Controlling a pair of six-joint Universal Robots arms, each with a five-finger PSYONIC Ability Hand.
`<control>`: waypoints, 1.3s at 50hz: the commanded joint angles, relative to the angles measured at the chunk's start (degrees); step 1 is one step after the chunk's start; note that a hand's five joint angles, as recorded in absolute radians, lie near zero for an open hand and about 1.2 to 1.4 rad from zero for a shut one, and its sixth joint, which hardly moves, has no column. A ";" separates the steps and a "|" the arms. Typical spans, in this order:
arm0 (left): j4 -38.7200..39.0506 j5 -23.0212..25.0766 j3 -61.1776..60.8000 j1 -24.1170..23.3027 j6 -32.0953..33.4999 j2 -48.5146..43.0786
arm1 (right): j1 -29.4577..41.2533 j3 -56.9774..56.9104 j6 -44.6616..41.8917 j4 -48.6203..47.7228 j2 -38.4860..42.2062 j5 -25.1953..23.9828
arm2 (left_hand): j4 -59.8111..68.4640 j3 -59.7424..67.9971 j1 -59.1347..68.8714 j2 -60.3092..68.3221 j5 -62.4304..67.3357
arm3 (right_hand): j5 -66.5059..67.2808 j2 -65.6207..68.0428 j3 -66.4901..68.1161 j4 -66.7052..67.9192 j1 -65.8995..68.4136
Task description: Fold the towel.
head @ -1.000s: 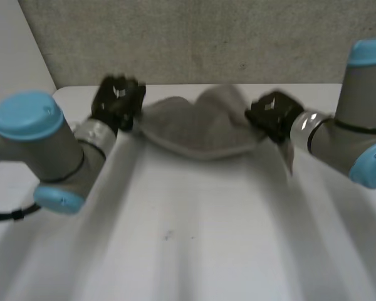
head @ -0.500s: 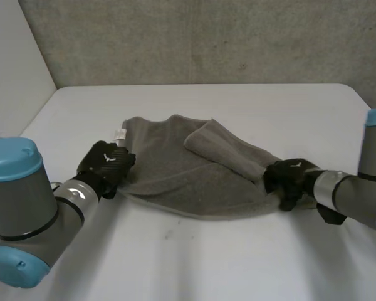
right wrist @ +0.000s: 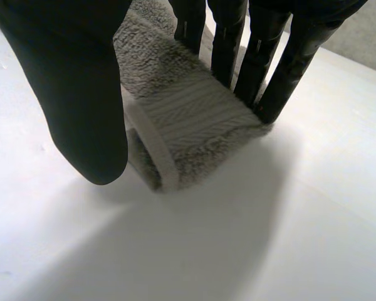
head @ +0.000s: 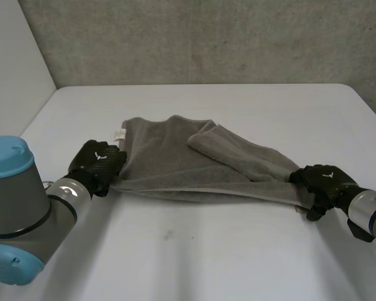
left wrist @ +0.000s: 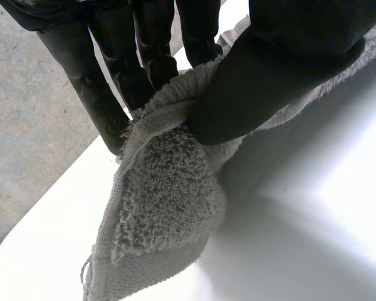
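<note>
Towel [head: 194, 166], grey: since a second ago lowered and drawn taut across the table [head: 194, 257], left hand [head: 97, 164] and right hand [head: 319, 182] each pinching an end between fingers and thumb; fold seemingly laid, release due.

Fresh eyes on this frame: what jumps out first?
The grey towel lies stretched in a long band across the white table, with a loose flap folded over its right half. The left robot hand pinches its left end between thumb and fingers, beside a small white label. The right robot hand grips the right end.
</note>
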 commanded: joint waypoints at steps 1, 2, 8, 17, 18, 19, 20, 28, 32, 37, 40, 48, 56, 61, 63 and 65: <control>0.09 -0.07 -0.06 -0.59 -0.09 0.01 | -0.74 -0.47 -0.98 -2.75 1.27 -1.40 | 10.25 10.33 11.37 10.24 10.42 | 22.91 22.75 22.94 23.18 27.03; 0.09 -0.07 -0.14 -0.76 -0.09 0.01 | -0.65 -0.82 -0.63 -3.63 1.36 -1.31 | 10.25 10.33 11.37 10.24 10.42 | 36.33 36.18 36.37 36.61 40.45; 0.18 -0.07 -0.41 -0.85 -0.09 -0.17 | -0.83 -1.70 0.52 -5.40 0.74 -0.61 | 10.25 10.33 11.37 10.24 10.42 | 48.86 48.70 48.89 49.13 52.97; 0.09 -0.16 -0.50 -0.94 -0.36 -1.57 | -0.91 -4.43 7.02 -1.88 -4.36 0.01 | -12.77 -12.70 -11.65 -12.78 -12.61 | 48.86 48.70 48.89 49.13 52.97; 0.09 -0.25 -0.58 -0.85 -0.44 -1.14 | -1.18 -5.56 7.37 -0.49 -4.62 0.01 | -23.93 -23.85 -22.81 -23.94 -23.76 | 48.86 48.70 48.89 49.13 52.97; 0.09 -0.16 -0.67 -0.76 -0.70 -0.87 | -1.09 -6.61 7.37 1.09 -4.45 -0.08 | -30.37 -30.29 -29.25 -30.38 -30.20 | 48.86 48.70 48.89 49.13 52.97; 0.09 -0.16 -0.67 -0.76 -0.71 -0.87 | -1.09 -6.62 7.37 1.11 -4.44 -0.08 | -30.43 -30.36 -29.31 -30.44 -30.27 | 48.86 48.70 48.89 49.13 52.97; -0.35 1.33 -0.76 2.83 -3.86 4.05 | -1.09 -8.73 5.27 5.24 -3.83 -0.08 | -41.37 -41.29 -40.25 -41.38 -41.20 | 48.86 48.70 48.89 49.13 52.97; -0.61 4.40 -1.46 6.25 -6.32 4.05 | -1.18 -8.38 3.95 5.24 -3.22 0.01 | -40.19 -40.12 -39.07 -40.21 -40.03 | 48.86 48.70 48.89 49.13 52.97; -1.93 8.89 -4.10 9.78 -9.85 4.05 | -1.09 -7.85 3.51 5.24 -2.25 -0.26 | -36.32 -36.25 -35.20 -36.33 -36.16 | 48.86 48.70 48.89 49.13 52.97; -2.81 9.86 -5.59 10.48 -10.38 3.88 | -0.92 -7.77 3.51 5.24 -1.63 -0.26 | -36.49 -36.41 -35.36 -36.50 -36.32 | 48.86 48.70 48.89 49.13 52.97; -2.90 9.95 -8.23 10.31 -10.73 3.88 | -0.74 -7.59 3.59 5.24 -1.28 -0.35 | -36.66 -36.58 -35.53 -36.67 -36.49 | 48.86 48.70 48.89 49.13 52.97; -2.55 9.77 -8.76 9.69 -10.55 2.73 | -0.65 -7.06 3.68 5.33 -1.28 -0.52 | -36.99 -36.92 -35.87 -37.01 -36.83 | 48.86 48.70 48.89 49.13 52.97; -2.37 9.69 -8.67 9.52 -9.85 0.71 | -0.74 -6.71 3.68 5.33 -1.37 -0.61 | -36.82 -36.75 -35.70 -36.84 -36.66 | 48.86 48.70 48.89 49.13 52.97; -1.76 9.77 -8.58 9.52 -9.85 -0.60 | -0.91 -6.45 3.68 5.32 -1.45 -0.61 | -36.15 -36.08 -35.03 -36.17 -35.99 | 48.86 48.70 48.89 49.13 52.97; -1.49 9.77 -8.41 9.52 -9.76 -1.39 | -0.91 -6.45 3.68 5.24 -1.54 -0.61 | -33.99 -33.91 -32.86 -34.00 -33.82 | 48.86 48.70 48.89 49.13 52.97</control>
